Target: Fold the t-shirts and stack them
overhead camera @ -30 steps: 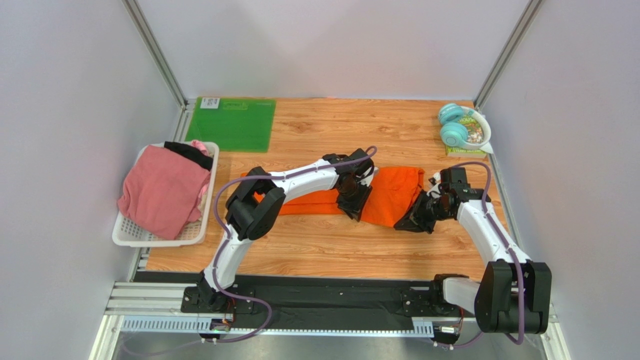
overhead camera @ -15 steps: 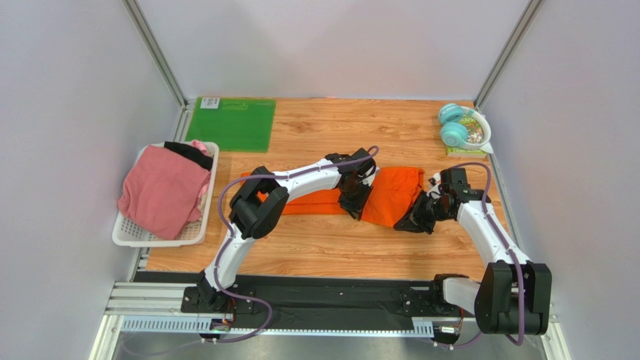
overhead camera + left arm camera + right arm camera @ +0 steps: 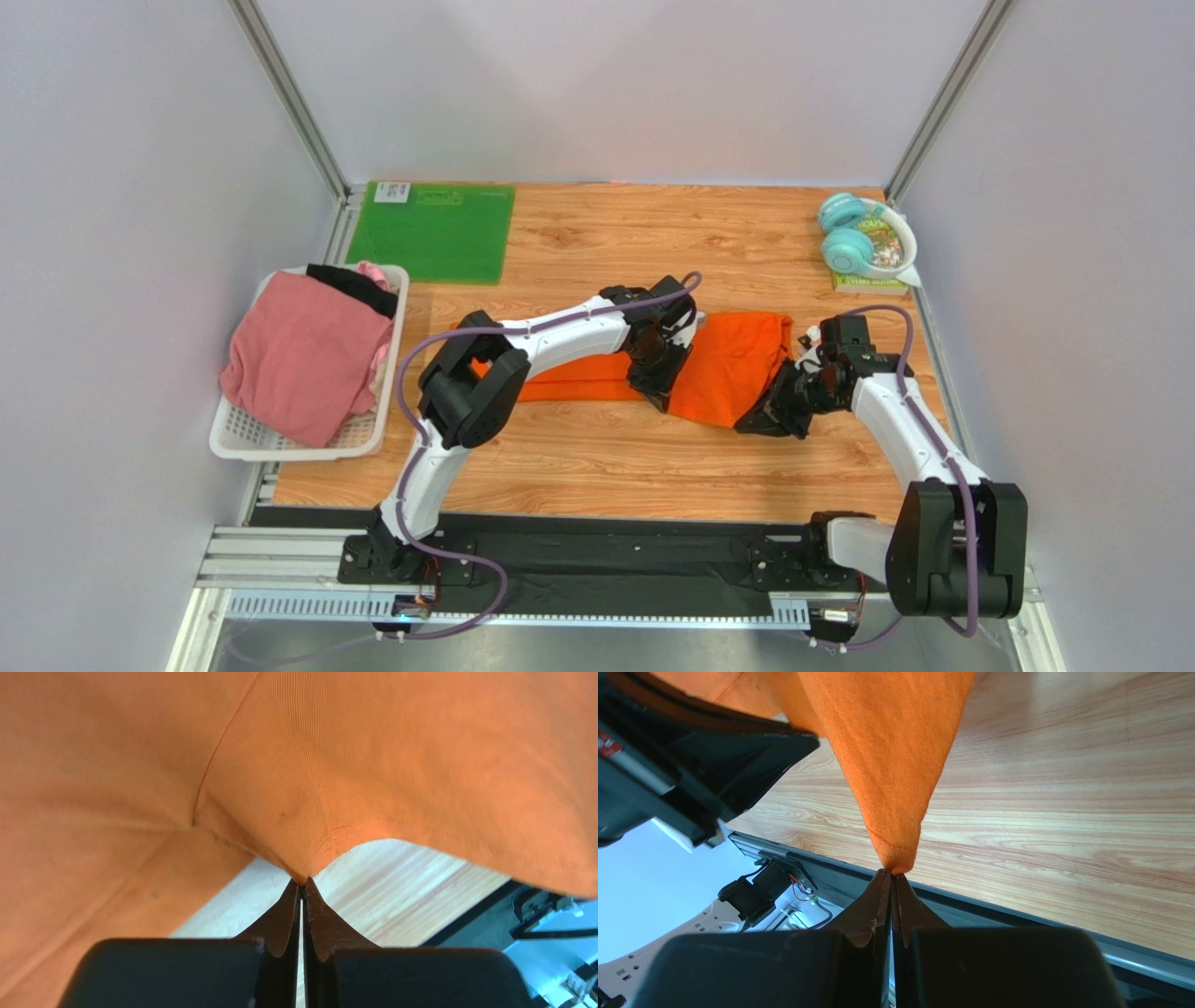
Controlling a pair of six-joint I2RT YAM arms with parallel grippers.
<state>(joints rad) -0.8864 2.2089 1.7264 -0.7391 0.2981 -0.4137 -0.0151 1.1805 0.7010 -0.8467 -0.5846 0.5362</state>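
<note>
Pinching is noted at both grippers. The left gripper (image 3: 303, 882) is closed tight on a small peak of the orange shirt (image 3: 421, 763) at a free edge, and only a nub of cloth is caught at the very tips of the fingers (image 3: 281, 917). The right gripper (image 3: 892, 873) is likewise clamped on a corner of the same shirt, and the cloth is drawn away from the tips in a narrow cone over the table (image 3: 1088, 812). In the top view the shirt is spread across the middle of the table between the two arms, partly covered by the left wrist. The pink shirt (image 3: 302, 357) and black shirt (image 3: 351, 287) are heaped in the basket (image 3: 232, 441) at the left edge, not yet folded.

Risks, as judged:
- Slip. Both bites are shallow, so the cloth may be pulled out of the tips if the arms are lifted fast or drawn apart.
- Layers. It cannot be told whether one layer or more is caught on the left. With one layer only, the shirt would be opened rather than doubled.
- Skew. A crooked fold is expected if the two held points are not moved together.
- Drag. Cloth under the left wrist may be bunched as the arm is moved.
</note>
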